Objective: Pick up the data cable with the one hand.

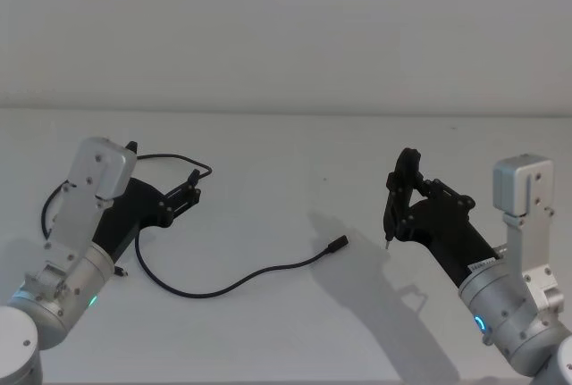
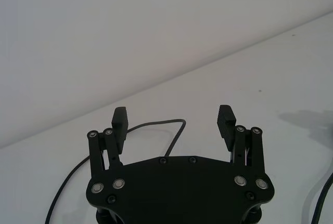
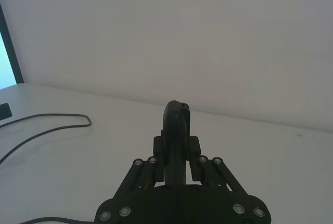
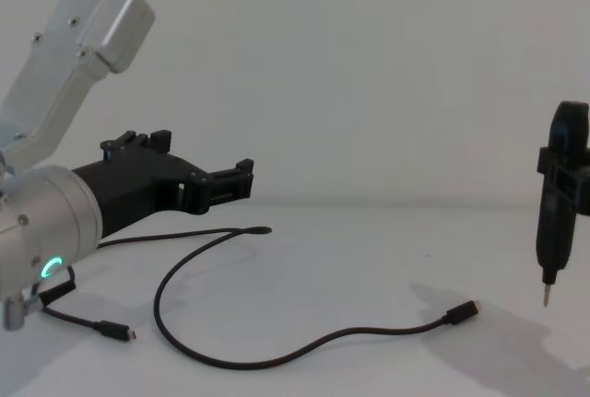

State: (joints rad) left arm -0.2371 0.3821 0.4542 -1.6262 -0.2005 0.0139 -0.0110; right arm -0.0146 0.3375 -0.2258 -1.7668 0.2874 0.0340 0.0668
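Where the left gripper stands: I find the left gripper (image 1: 193, 186) over the left side of the table (image 1: 295, 144). The chest view shows it raised off the surface, on a silver wrist with a green ring (image 4: 51, 266).
Left gripper state: released; I see its fingers (image 2: 120, 116) spread wide with nothing between them.
Data cable: the data cable (image 1: 268, 269) lies slack on the table, and neither gripper touches it. One sharp bend (image 4: 263, 229) lies just below and ahead of the left fingertips. From there the cord sweeps back toward the left arm, curves round and runs right toward mid-table.
Cable ends: the first plug (image 1: 338, 243) rests at mid-table, between the two arms. The second plug (image 4: 118, 331) lies near the left wrist.
Right gripper: I note the right gripper (image 1: 413, 211) above the right side of the table, well apart from the cable.
Right gripper state: clenched on a slim dark tool (image 4: 558, 204) that stands upright. Its metal tip (image 4: 546, 297) points down, clear of the table.
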